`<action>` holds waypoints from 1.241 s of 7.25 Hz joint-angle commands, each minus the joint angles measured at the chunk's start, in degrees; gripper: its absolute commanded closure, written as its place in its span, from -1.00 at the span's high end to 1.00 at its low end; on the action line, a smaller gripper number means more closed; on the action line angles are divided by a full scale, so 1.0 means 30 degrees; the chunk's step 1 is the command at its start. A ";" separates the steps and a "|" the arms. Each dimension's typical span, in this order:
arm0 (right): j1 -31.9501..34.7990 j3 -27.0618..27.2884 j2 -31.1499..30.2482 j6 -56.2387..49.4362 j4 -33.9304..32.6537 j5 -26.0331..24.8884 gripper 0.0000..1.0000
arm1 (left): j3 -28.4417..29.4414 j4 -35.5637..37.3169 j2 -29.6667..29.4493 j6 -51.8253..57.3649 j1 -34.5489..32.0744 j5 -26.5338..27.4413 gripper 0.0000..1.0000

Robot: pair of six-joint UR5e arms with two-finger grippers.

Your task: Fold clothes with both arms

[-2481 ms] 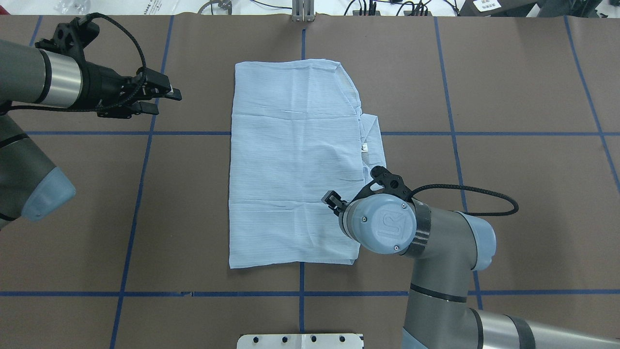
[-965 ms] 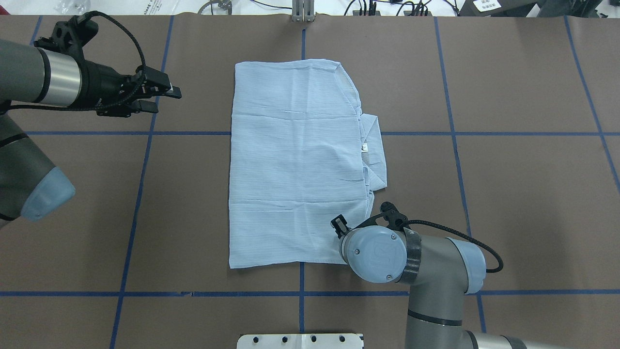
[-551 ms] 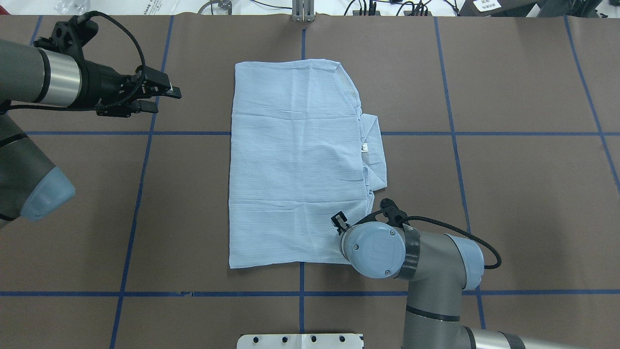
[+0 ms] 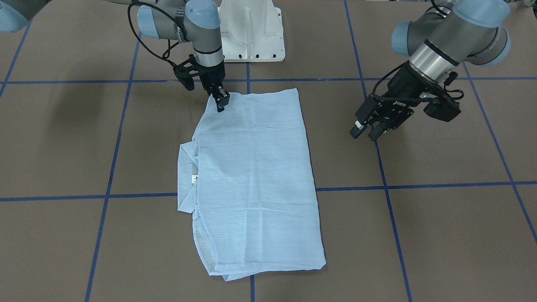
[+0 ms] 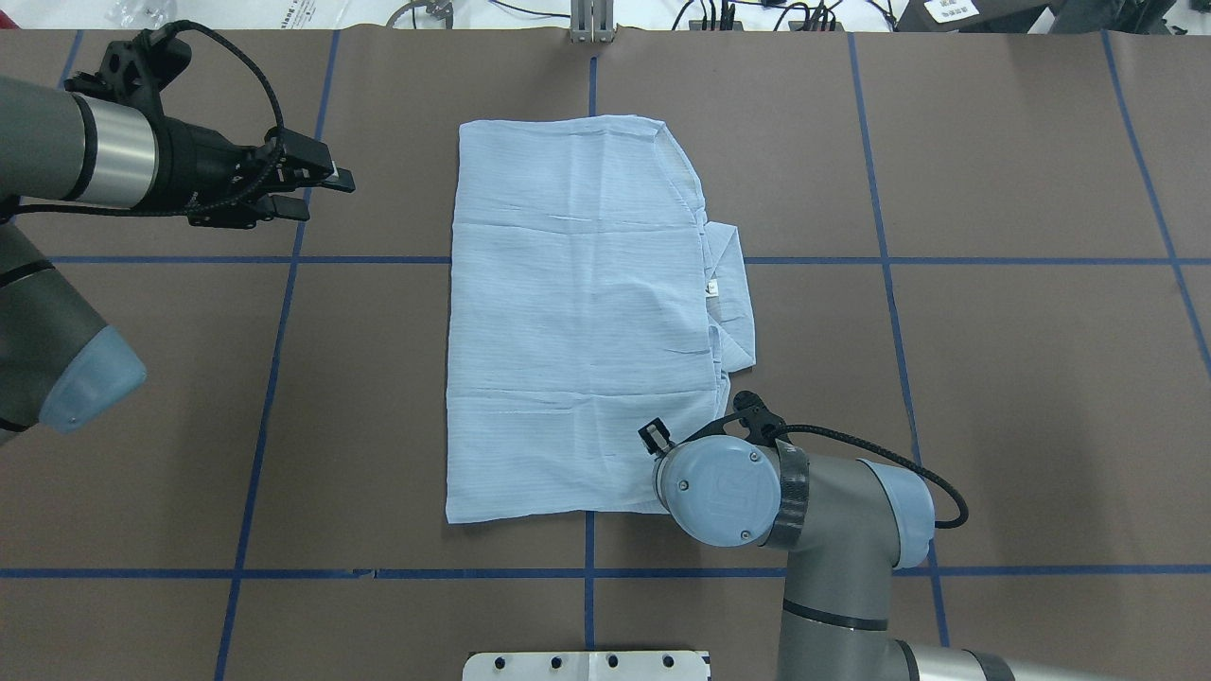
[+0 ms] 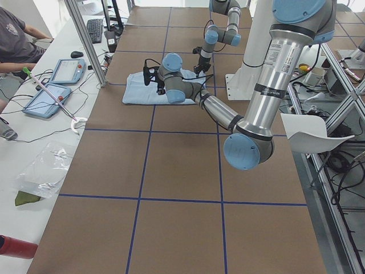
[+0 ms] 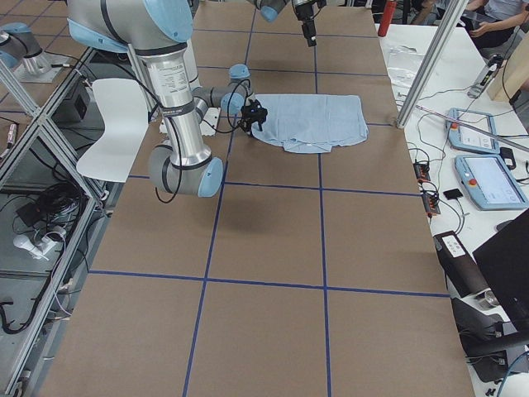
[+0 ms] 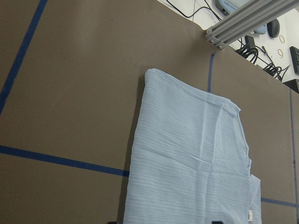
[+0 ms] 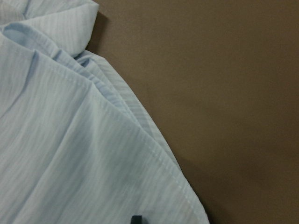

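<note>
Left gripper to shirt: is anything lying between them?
Nothing. The overhead view shows only bare brown table between the left gripper and the shirt.

We record the shirt (image 5: 577,322) as pale blue, finely striped, its neck label (image 5: 714,287) white. Table covering (image 5: 1022,397) brown, gridded with blue tape lines (image 5: 946,260). Left arm (image 5: 28,312) and right arm (image 5: 833,515) grey, joint caps (image 5: 90,378) light blue; left gripper (image 5: 326,197) and right gripper (image 4: 221,103) black.

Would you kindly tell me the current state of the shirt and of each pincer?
Shirt: folded into a rectangle, lying flat, collar sticking out at one side.
Left pincer: open, empty, clear of the shirt.
Right pincer: tips at the shirt's corner nearest the robot; open or shut unclear.
</note>
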 commanded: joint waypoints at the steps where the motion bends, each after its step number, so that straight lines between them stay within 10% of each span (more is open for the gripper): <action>1: -0.0036 0.0085 0.0068 -0.0076 0.0058 0.0034 -1.00 | -0.0296 0.0328 0.0021 -0.0277 0.0029 -0.0003 0.46; 6: -0.0007 0.1050 0.0185 0.0012 -0.0960 0.0092 -1.00 | -0.0762 0.0301 -0.0154 -0.4623 0.0786 0.1131 0.46; 9: -0.0006 0.1609 -0.0166 0.0012 -0.0996 0.0093 -1.00 | -0.2312 0.1638 0.0339 -1.1685 0.7534 0.8964 0.45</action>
